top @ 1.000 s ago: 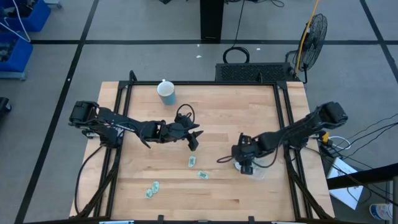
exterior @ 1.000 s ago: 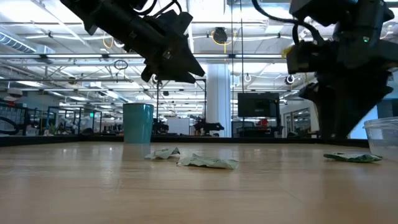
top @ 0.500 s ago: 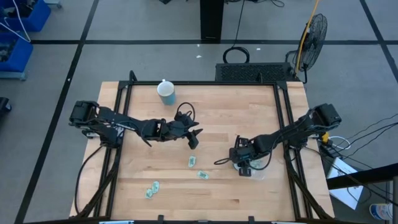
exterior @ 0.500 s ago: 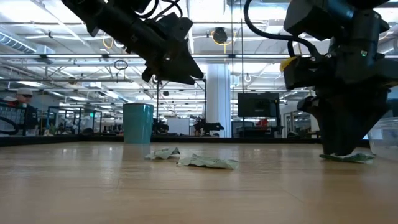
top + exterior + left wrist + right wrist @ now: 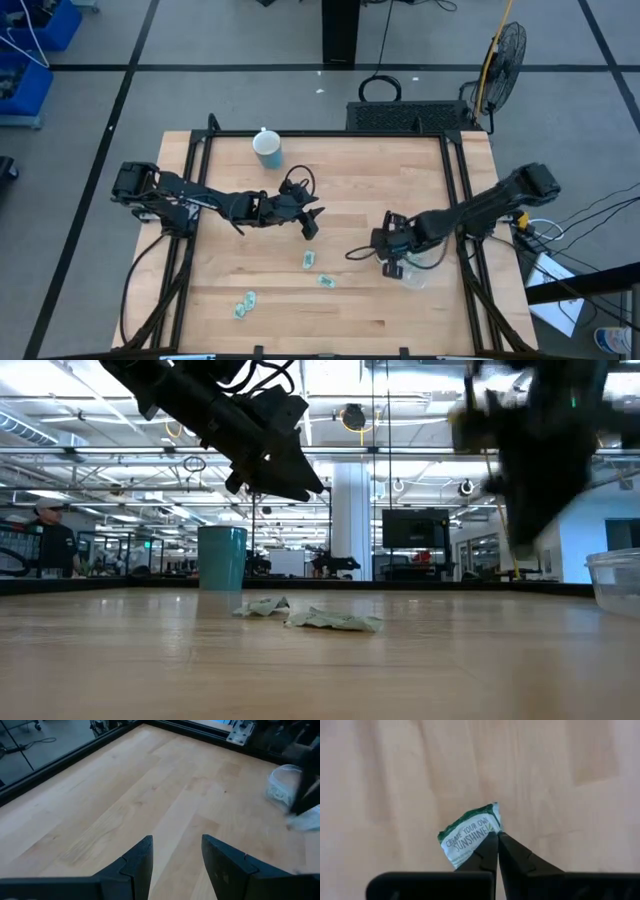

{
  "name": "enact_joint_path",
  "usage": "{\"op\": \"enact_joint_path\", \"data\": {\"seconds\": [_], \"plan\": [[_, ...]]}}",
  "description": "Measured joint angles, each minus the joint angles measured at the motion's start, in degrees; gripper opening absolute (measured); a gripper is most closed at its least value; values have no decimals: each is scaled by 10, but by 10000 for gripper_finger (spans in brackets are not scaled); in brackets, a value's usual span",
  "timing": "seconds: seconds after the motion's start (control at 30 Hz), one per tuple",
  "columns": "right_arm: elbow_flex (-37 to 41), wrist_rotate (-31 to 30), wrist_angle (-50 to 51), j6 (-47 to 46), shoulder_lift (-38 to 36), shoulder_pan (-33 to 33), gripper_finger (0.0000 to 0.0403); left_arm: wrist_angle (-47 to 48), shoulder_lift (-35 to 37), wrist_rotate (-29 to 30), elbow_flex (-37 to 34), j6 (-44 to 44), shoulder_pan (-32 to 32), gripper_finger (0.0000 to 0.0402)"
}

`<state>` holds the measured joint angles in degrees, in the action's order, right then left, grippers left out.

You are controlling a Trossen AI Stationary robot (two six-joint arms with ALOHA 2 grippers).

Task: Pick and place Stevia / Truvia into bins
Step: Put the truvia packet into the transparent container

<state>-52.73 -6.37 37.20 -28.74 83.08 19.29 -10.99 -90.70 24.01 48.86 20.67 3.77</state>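
- Left gripper (image 5: 311, 222): held above the table's middle. The left wrist view shows its fingers (image 5: 137, 861) parted with bare wood between them, nothing gripped; the high view alone does not resolve this gap.
- Blue cup (image 5: 267, 149): stands upright near the far edge, well apart from the left gripper, on its far side. The low view shows it (image 5: 222, 558) behind that gripper's dark body.
- Loose sachets: two (image 5: 244, 303) lie close together near the front edge, well apart from both grippers. Two more (image 5: 309, 260) and (image 5: 326, 281) lie between the grippers, nearer the front. The low view shows only crumpled paper (image 5: 333, 620) on the wood and does not separate them clearly.
- Right gripper (image 5: 392, 268): positioned just beside the clear cup (image 5: 414, 275). The right wrist view shows its fingertips closed together, clamping one corner of a green-and-white sachet (image 5: 468, 836) above bare wood. In the low view this gripper (image 5: 535, 460) is smeared and appears raised off the table; the held sachet cannot be made out there.
- Clear cup: stands near the table's right rail (image 5: 470, 215), upright, its rim visible at the low view's edge (image 5: 616, 575).
- Open room: bare wood (image 5: 370, 180) extends from both grippers toward the far edge.
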Motion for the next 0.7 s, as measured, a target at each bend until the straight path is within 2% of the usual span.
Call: {"op": "enact_joint_path", "data": {"seconds": [0.1,0.17,0.3,0.37,0.5,0.6,0.7], "plan": [[-56,-49,160,-46,-32,27,1,3,0,0,0,0,0,175],[-77,-56,251,-102,-53,47,1,8,0,0,0,6,0,175],[-59,-25,312,-217,-82,93,1,10,0,0,0,8,0,175],[-24,-6,306,-242,-84,112,1,10,0,0,0,8,1,175],[47,43,221,-263,-82,128,1,10,0,0,0,8,1,175],[75,65,156,-262,-84,128,1,10,0,0,0,6,1,175],[88,66,144,-263,-82,127,12,11,0,0,0,6,1,175]]}}
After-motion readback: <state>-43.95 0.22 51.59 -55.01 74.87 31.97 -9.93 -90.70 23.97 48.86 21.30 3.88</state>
